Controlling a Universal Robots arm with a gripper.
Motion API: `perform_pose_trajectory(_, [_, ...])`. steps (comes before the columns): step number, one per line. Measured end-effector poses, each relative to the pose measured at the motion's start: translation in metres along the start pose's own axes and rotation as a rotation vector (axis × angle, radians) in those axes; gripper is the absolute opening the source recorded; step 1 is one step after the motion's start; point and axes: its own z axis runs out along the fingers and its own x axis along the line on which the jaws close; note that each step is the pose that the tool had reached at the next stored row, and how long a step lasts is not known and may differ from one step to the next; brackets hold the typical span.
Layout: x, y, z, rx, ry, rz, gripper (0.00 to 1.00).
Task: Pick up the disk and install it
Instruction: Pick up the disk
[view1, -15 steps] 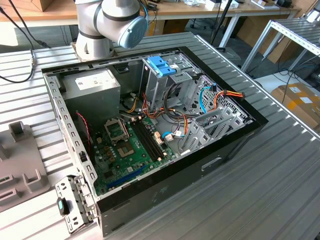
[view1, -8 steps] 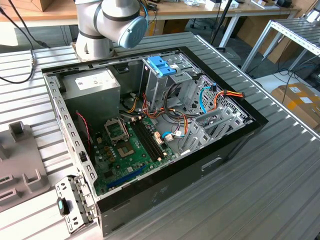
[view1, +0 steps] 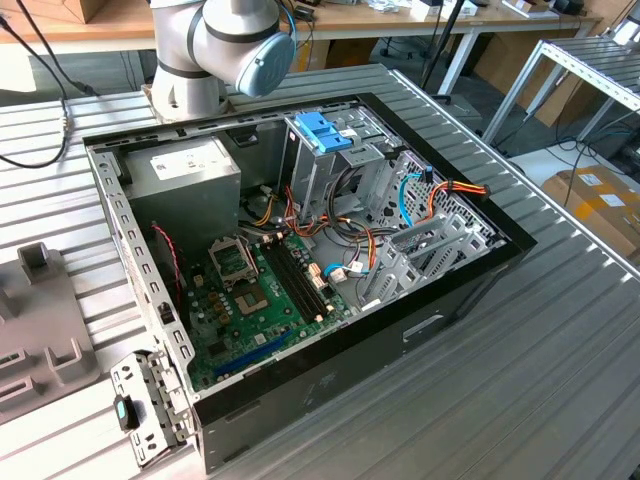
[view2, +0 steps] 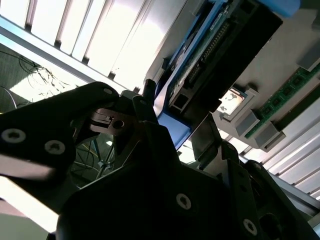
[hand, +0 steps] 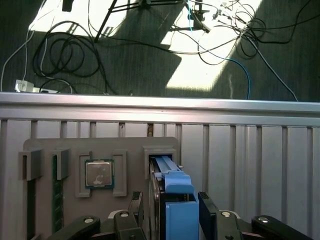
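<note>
In both wrist views the disk (hand: 170, 175) (view2: 215, 55), a dark drive with blue plastic rails, stands on edge in a slot of a grey fixture tray (hand: 135, 145). My gripper (hand: 172, 201) (view2: 175, 120) straddles it from above. One black finger (hand: 140, 210) lies beside one face and the other (hand: 207, 210) beside the opposite blue rail, but the gripper is not yet shut on the disk. The disk's lower part still sits in the slot.
The same tray holds a processor chip (hand: 100, 174) and a memory stick (hand: 58, 200). The table's edge (hand: 160, 97) lies just beyond, with cables on the floor. In the exterior view the open computer case (view1: 300, 250) shows a blue latch cage (view1: 325, 135) and a grey power-supply box (view1: 190, 170).
</note>
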Motion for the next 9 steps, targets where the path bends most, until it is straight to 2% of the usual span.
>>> perform_pose_trajectory(9, [0.0001, -0.0001, 0.0028, 0.0000, 0.0000, 0.000, 0.56])
